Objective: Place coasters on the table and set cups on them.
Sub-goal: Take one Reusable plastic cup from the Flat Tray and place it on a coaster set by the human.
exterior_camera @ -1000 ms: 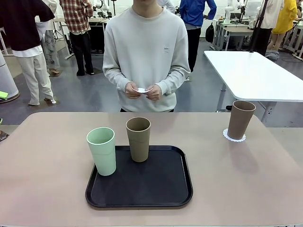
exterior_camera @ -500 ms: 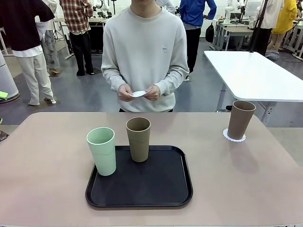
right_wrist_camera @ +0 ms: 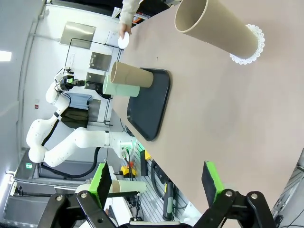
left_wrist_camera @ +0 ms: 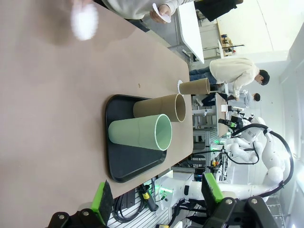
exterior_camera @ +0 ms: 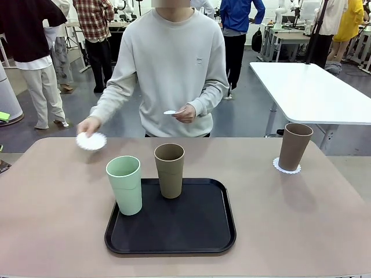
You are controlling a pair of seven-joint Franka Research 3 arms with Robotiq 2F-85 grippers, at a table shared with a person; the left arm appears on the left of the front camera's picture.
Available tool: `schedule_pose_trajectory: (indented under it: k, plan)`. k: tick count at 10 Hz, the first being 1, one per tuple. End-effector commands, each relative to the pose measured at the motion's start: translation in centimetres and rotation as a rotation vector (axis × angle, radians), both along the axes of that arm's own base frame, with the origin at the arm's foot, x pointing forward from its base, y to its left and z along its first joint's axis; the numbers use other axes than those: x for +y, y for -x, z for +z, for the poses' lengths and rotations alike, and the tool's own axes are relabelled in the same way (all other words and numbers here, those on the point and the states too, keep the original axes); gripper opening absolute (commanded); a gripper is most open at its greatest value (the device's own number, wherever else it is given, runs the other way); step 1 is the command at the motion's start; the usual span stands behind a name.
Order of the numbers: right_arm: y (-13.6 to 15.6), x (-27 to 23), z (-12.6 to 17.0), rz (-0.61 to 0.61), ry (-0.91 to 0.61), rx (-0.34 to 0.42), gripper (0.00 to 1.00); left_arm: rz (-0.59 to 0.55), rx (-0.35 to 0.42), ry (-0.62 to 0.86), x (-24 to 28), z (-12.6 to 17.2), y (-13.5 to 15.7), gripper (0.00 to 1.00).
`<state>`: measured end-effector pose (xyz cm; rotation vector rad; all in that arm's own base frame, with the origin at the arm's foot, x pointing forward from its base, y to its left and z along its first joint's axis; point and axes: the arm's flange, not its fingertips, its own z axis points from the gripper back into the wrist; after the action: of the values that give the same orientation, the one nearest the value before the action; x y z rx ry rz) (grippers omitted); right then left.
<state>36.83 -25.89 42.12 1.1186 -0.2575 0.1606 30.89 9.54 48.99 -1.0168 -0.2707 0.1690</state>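
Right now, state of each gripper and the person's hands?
Left gripper: open, empty.
Right gripper: open, empty.
Person's outstretched hand: holding a coaster.
Person's other hand: holding another coaster.

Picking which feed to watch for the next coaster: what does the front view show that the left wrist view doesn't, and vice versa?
Front view: more of the lacy coaster under the brown cup standing off the black tray. Left wrist view: the left gripper, jaws open, clear of everything. Both: that cup, the mint cup and second brown cup on the tray, and the person's hand holding a coaster at the far edge of the table.
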Motion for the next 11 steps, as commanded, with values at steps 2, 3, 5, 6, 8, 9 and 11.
schedule_pose_trajectory:
  k: [2, 3, 5, 6, 8, 9, 11]
  plan:
    - [-0.06, 0.09, 0.21, -0.006, 0.002, 0.01, 1.0, -0.005, -0.02, 0.013, 0.07, -0.18, 0.13, 1.0]
    - [-0.06, 0.09, 0.21, -0.006, 0.002, 0.01, 1.0, -0.005, -0.02, 0.013, 0.07, -0.18, 0.13, 1.0]
    - [-0.06, 0.09, 0.21, -0.006, 0.002, 0.01, 1.0, -0.005, -0.02, 0.013, 0.07, -0.18, 0.13, 1.0]
    - [-0.06, 0.09, 0.21, -0.006, 0.002, 0.01, 1.0, -0.005, -0.02, 0.013, 0.07, -0.18, 0.13, 1.0]
    - [-0.06, 0.09, 0.21, -0.006, 0.002, 0.01, 1.0, -0.005, -0.02, 0.013, 0.07, -0.18, 0.13, 1.0]
    - [-0.06, 0.09, 0.21, -0.006, 0.002, 0.01, 1.0, -0.005, -0.02, 0.013, 0.07, -0.18, 0.13, 1.0]
    - [-0.06, 0.09, 0.21, -0.006, 0.002, 0.01, 1.0, -0.005, -0.02, 0.013, 0.07, -0.18, 0.13, 1.0]
